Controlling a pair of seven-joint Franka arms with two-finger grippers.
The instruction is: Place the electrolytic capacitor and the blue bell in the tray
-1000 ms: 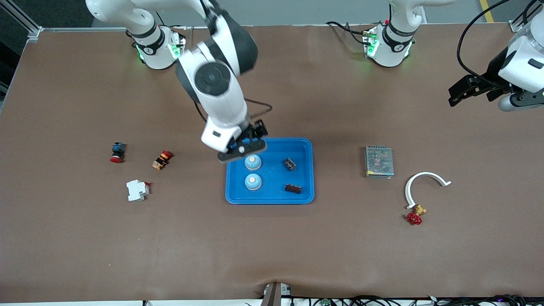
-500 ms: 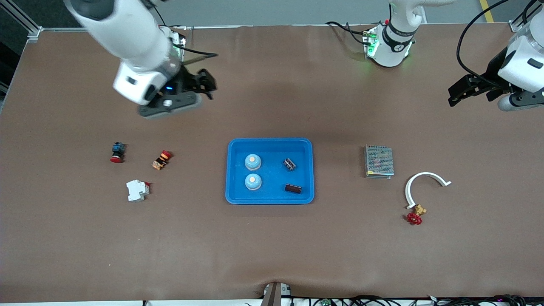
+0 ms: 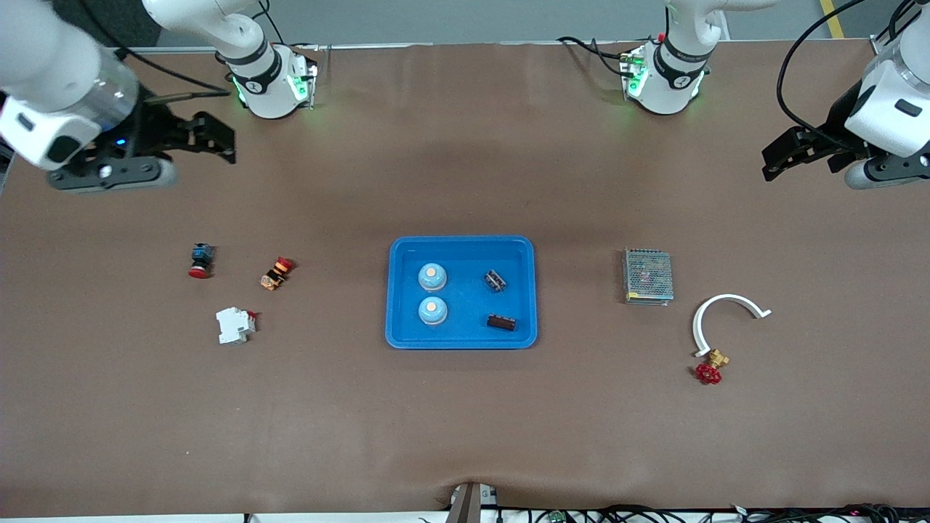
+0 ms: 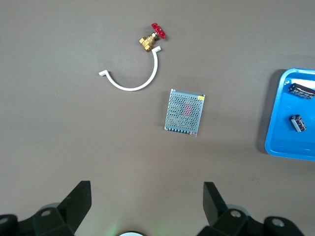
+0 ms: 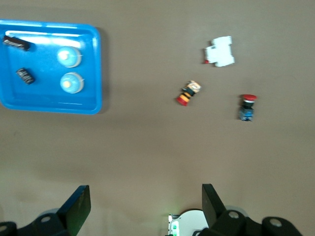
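The bright-blue tray [image 3: 463,335] lies at the table's middle. In it sit two blue bells [image 3: 431,276] [image 3: 432,310] toward the right arm's end and two dark electrolytic capacitors [image 3: 495,280] [image 3: 501,322] toward the left arm's end. The tray also shows in the right wrist view [image 5: 49,105] and partly in the left wrist view [image 4: 280,147]. My right gripper [image 3: 218,138] is open and empty, high over the table's corner near its own base. My left gripper [image 3: 779,156] is open and empty, high over the left arm's end of the table.
A grey mesh box [image 3: 647,276], a white curved piece [image 3: 701,343] and a red-handled brass valve [image 3: 710,367] lie toward the left arm's end. A red push button [image 3: 200,261], an orange-red switch [image 3: 277,273] and a white breaker [image 3: 235,325] lie toward the right arm's end.
My right gripper has risen from over the tray and swung away to the table's corner by its base, open and empty. The bell it was over stays in the tray. The left arm barely moved.
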